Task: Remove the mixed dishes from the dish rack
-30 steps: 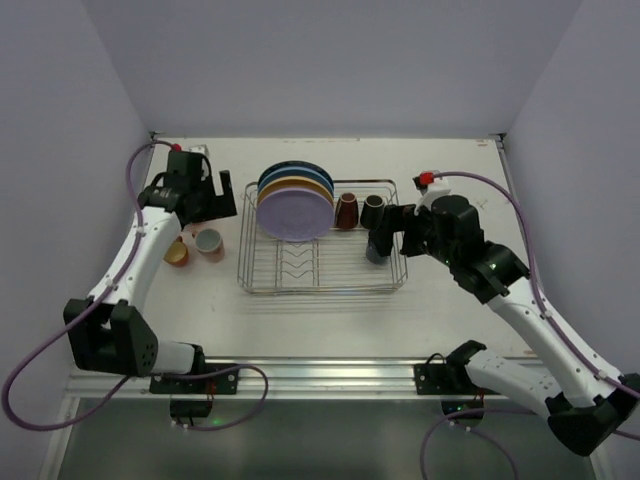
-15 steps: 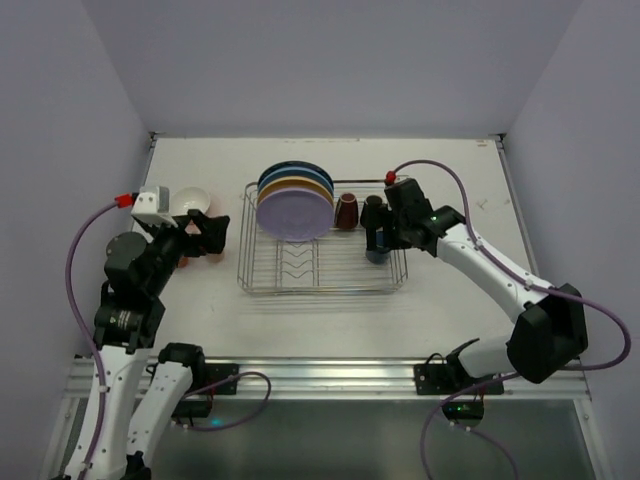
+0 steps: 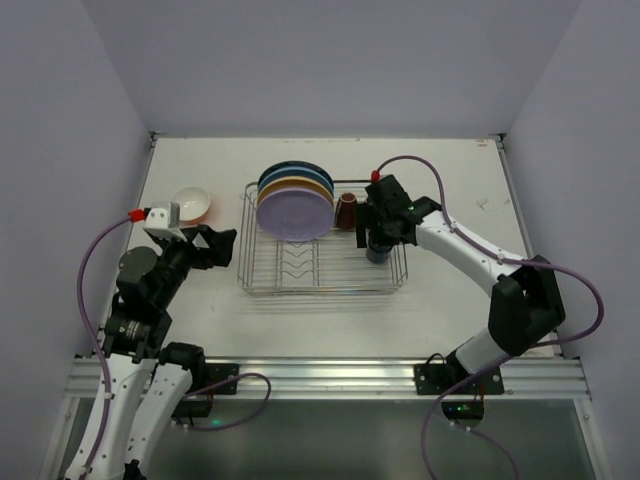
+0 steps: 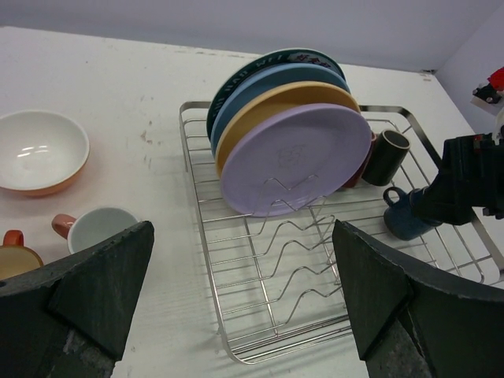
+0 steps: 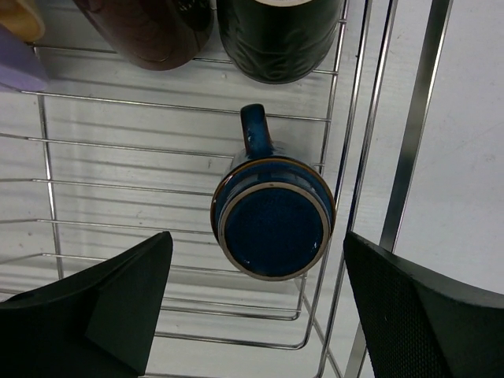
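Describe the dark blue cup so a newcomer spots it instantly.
Find the silver wire dish rack, round plates standing at its left end. By its right wall sits a glossy dark blue handled cup. Its neighbours, a brown cup and a black cup, lie farther back.

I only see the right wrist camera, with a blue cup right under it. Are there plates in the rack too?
Observer: Yes. Four stand in the dish rack: the lavender plate in front, then the yellow plate, the blue plate and the patterned-rim plate.
Operator: What's out of the rack?
Observer: The orange bowl, the pink cup and the orange cup sit on the table, left of it.
Operator: And the other arm?
Observer: The left gripper hovers open and empty, left of the rack.
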